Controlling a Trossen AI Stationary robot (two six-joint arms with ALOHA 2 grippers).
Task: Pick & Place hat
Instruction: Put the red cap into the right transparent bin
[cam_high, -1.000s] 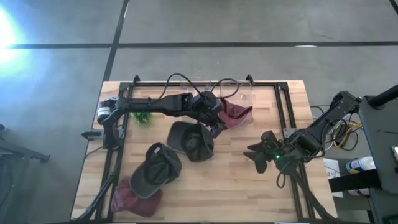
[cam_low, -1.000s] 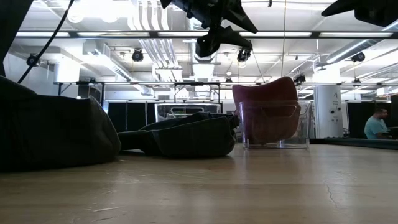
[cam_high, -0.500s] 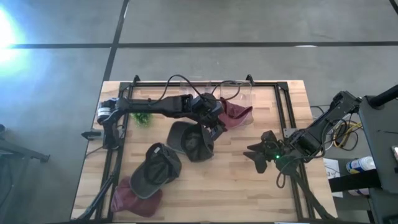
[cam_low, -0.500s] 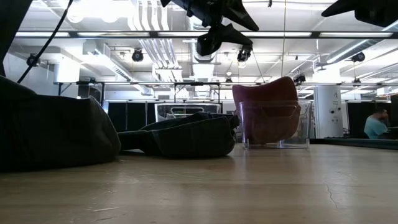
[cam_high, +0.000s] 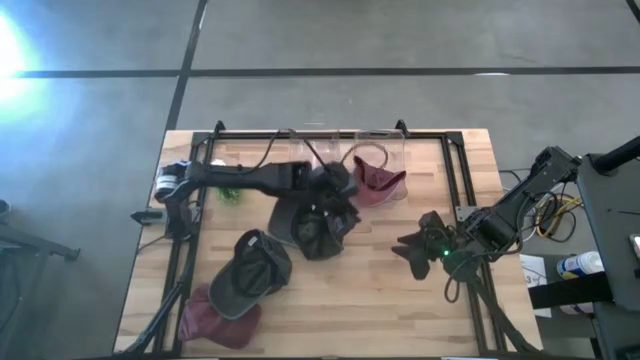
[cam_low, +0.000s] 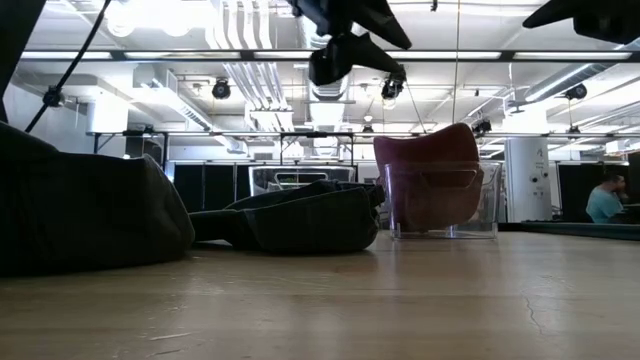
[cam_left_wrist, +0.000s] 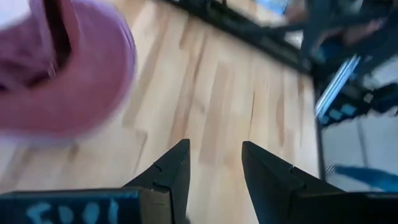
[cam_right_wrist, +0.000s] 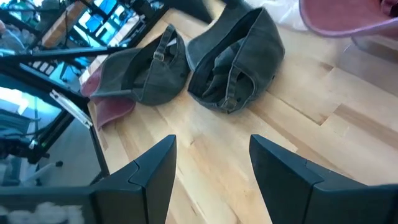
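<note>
The left gripper (cam_high: 338, 196) sits at the centre of the high view, above the upper edge of a dark grey cap (cam_high: 315, 228) lying crown-down on the wooden table (cam_high: 400, 300). In the left wrist view its two fingers (cam_left_wrist: 168, 177) stand apart with bare wood between them and nothing held. In the low view this gripper (cam_low: 340, 50) hangs at the top centre of the frame, clear of the cap (cam_low: 300, 215) on the table below it. A maroon cap (cam_high: 380, 182) rests in a clear container (cam_high: 372, 150) just right of the left gripper in the high view; the low view shows the maroon cap (cam_low: 430, 175) standing in the container (cam_low: 442, 205) right of centre. A second dark grey cap (cam_high: 250, 272) lies at lower left of centre, partly over another maroon cap (cam_high: 215, 318) near the lower left corner of the table. A small green object (cam_high: 228, 190) lies at the upper left of the table. The right gripper (cam_high: 412, 248) waits right of centre over bare wood; in the right wrist view its fingers (cam_right_wrist: 155, 168) are part open and empty, facing the two grey caps. A person (cam_low: 606, 200) is visible at the far right of the low view.
</note>
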